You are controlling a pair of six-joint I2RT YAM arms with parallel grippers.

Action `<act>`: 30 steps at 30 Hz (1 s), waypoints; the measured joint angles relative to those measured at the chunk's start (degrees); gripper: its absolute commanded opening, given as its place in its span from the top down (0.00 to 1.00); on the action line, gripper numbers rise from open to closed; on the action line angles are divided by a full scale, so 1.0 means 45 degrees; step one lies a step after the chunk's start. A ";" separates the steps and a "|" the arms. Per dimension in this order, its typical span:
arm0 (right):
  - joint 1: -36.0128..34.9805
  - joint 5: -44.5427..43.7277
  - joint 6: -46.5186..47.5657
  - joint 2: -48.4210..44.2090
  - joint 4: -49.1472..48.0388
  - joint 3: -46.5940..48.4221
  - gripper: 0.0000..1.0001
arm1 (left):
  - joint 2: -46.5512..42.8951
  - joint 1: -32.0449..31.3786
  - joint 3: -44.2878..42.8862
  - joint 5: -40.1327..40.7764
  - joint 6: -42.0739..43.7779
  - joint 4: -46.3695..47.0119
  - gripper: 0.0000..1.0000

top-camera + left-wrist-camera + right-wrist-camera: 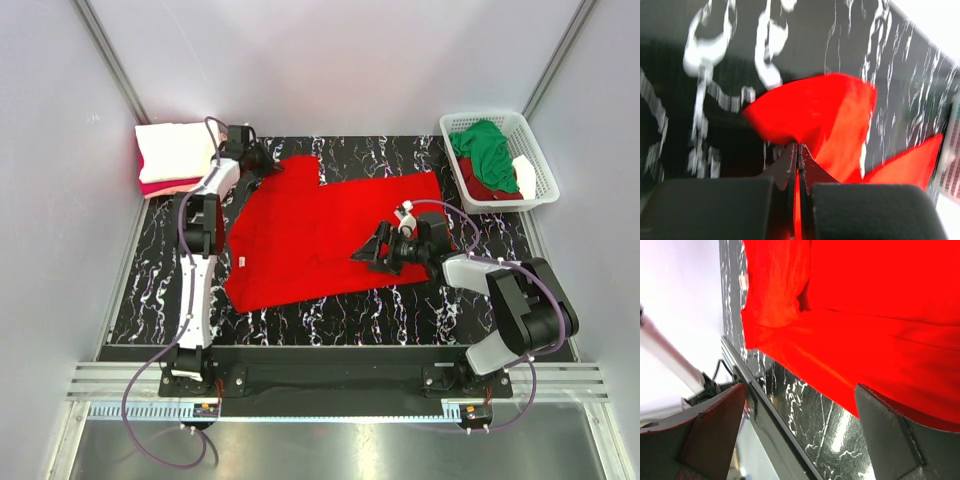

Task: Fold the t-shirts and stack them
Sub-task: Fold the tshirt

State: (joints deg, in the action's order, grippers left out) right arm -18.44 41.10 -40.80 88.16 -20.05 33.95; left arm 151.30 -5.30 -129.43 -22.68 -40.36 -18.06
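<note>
A bright red t-shirt (330, 232) lies spread on the black marbled table, its small white neck label (243, 262) at the near left. My left gripper (266, 160) is at the shirt's far left corner and is shut on a pinch of red cloth (815, 115), lifted slightly. My right gripper (368, 250) is open and empty over the shirt's near right part; in the right wrist view the red shirt (865, 315) fills the top and the fingers (890, 425) stand wide apart.
A folded stack with a white shirt (175, 150) over a crimson one (165, 186) sits at the far left. A white lattice basket (545, 165) at the far right holds a green shirt (488, 150) and a dark red one (487, 186). The table's near edge (765, 410) runs below the shirt.
</note>
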 measured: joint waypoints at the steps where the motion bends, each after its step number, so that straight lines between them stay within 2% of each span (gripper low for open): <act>1: 0.0078 -0.0151 -0.0087 0.0000 0.0257 0.0117 0.04 | -0.0505 0.0000 0.0481 0.0024 0.0194 -0.0369 1.00; 3: 0.0170 -0.0874 -0.0121 0.0000 0.1647 0.0879 0.00 | -0.1486 0.0000 0.1069 0.0083 0.0622 -0.0957 1.00; 6: 0.0277 -0.2764 0.0112 0.0097 0.4707 0.3507 0.00 | -0.3011 0.0000 0.1608 0.0170 0.1331 -0.1797 1.00; 12: 0.1195 -0.6290 0.1146 0.2759 0.9520 1.2279 0.01 | -0.6033 0.0107 0.3011 0.0481 0.2336 -0.2705 1.00; 15: 0.1588 -0.7514 0.1583 0.4415 1.1162 1.5076 0.02 | -0.6946 0.0355 0.4027 0.0622 0.2574 -0.2924 1.00; 21: 0.2074 -0.8796 0.2278 0.7601 1.4358 1.8476 0.10 | -0.7213 0.1277 0.5105 0.1015 0.3293 -0.4017 1.00; 30: 0.2084 -0.9632 0.3041 1.0996 1.6480 2.2498 0.21 | -0.7218 0.2069 0.5139 0.1491 0.4269 -0.5202 1.00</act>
State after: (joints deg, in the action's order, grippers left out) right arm -9.06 -2.24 -27.11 137.64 54.11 135.20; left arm 118.83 4.01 -106.30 -15.97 -21.15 -41.47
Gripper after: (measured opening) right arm 0.823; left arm 0.012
